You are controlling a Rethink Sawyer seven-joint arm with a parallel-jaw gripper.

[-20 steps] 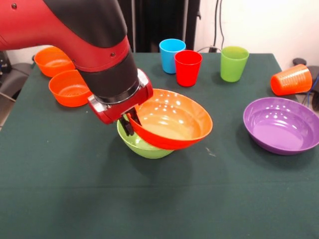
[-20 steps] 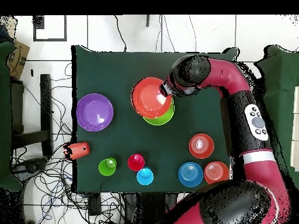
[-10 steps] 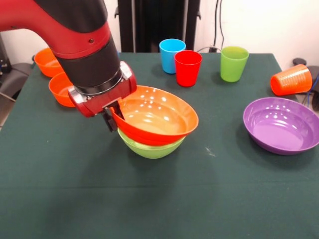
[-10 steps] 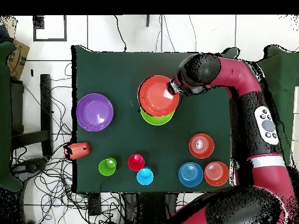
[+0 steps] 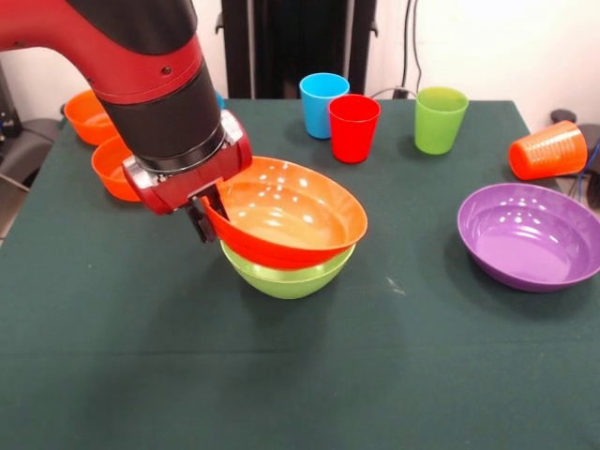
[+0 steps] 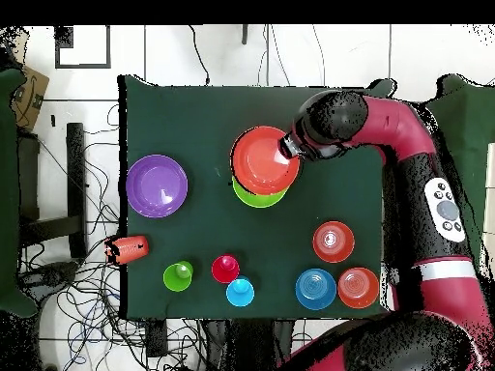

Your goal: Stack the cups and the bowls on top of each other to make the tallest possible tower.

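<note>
Gripper (image 5: 208,217) jaws clamp orange-red bowl (image 5: 291,217) rim, tilted over lime green bowl (image 5: 286,277).

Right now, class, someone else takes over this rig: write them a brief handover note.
Gripper: shut on the orange-red bowl at its rim, held tilted over the lime green bowl, not yet released.
Purple bowl alone on the table.
Small bowls unstacked near the base.
Blue, red and green cups upright; orange cup on its side.
Left: seat the bowl, release, stack the rest.
</note>
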